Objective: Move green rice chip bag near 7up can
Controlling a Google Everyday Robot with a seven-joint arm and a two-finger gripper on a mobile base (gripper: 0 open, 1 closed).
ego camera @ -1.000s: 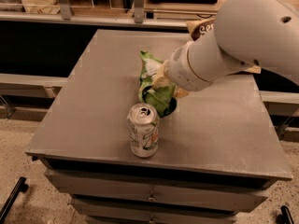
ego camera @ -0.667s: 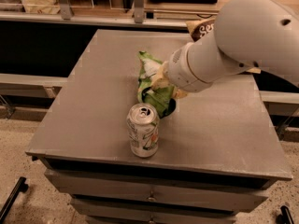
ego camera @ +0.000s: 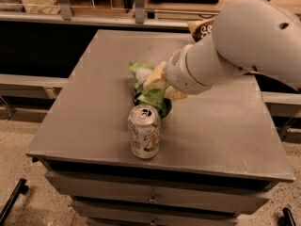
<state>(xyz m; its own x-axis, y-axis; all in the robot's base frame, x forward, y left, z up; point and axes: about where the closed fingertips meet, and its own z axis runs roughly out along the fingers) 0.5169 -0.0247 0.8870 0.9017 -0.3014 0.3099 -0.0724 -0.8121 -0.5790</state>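
The green rice chip bag (ego camera: pixel 151 94) is crumpled and stands on the grey table top (ego camera: pixel 94 102), just behind the 7up can (ego camera: pixel 144 132). The can is upright near the table's front edge, with its silver top and pull tab showing. My gripper (ego camera: pixel 163 86) comes in from the right on a thick white arm (ego camera: pixel 235 41). Its cream fingers (ego camera: pixel 154 79) are opening at the top of the bag. The bag's right side is hidden by the wrist.
A tan-and-brown chip bag (ego camera: pixel 203 28) lies at the table's back right, mostly hidden behind my arm. Drawers (ego camera: pixel 150 199) sit under the table top. A counter with posts (ego camera: pixel 139 4) runs along the back.
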